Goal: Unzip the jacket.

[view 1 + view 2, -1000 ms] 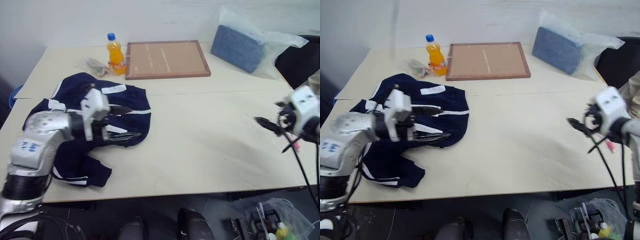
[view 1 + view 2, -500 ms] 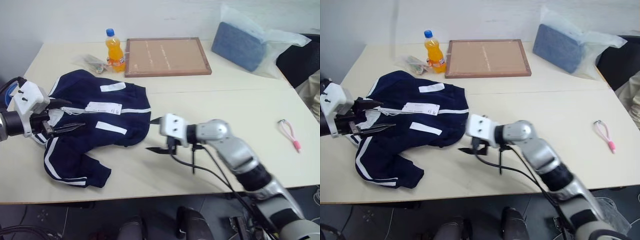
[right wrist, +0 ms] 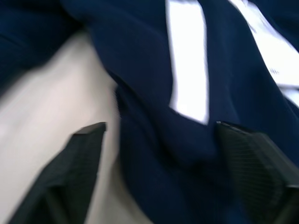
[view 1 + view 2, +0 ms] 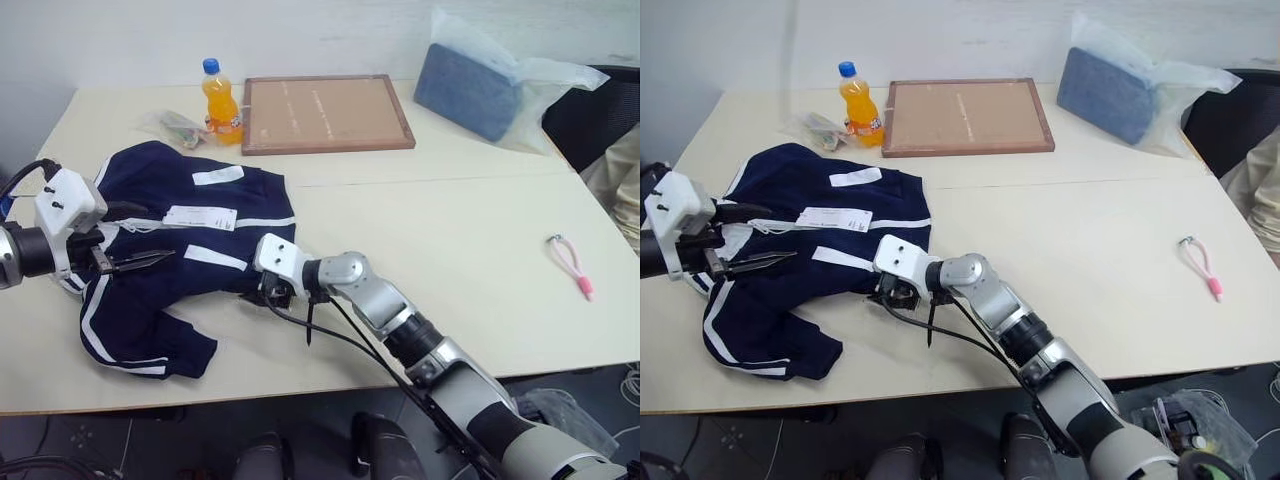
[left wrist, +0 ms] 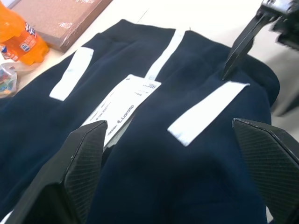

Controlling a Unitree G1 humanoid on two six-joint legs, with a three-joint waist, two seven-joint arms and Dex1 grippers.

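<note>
**Unzipping not yet begun: both grippers at the jacket, nothing held**

Lying crumpled at the left end of the surface (image 4: 480, 250), near the front edge, the jacket (image 4: 190, 260) shows its white zipper line (image 5: 163, 53) shut for as far as it can be followed; a paper tag (image 4: 200, 217) and white patches lie on top. The zipper pull cannot be made out.

Left gripper (image 4: 140, 260): poised over the jacket's left side, fingers spread wide, gripping nothing; cloth lies beneath the fingers in its wrist view.

Right gripper (image 4: 262, 298): at the jacket's right-hand hem, toward the front edge of the surface. Its fingers stand apart on either side of a fold of navy cloth in its wrist view, not clamped on it as far as can be seen.

Assessment: the work appears to be at the approach stage. Outstanding: securing the cloth, finding the pull, drawing the zipper open along its length.
</note>
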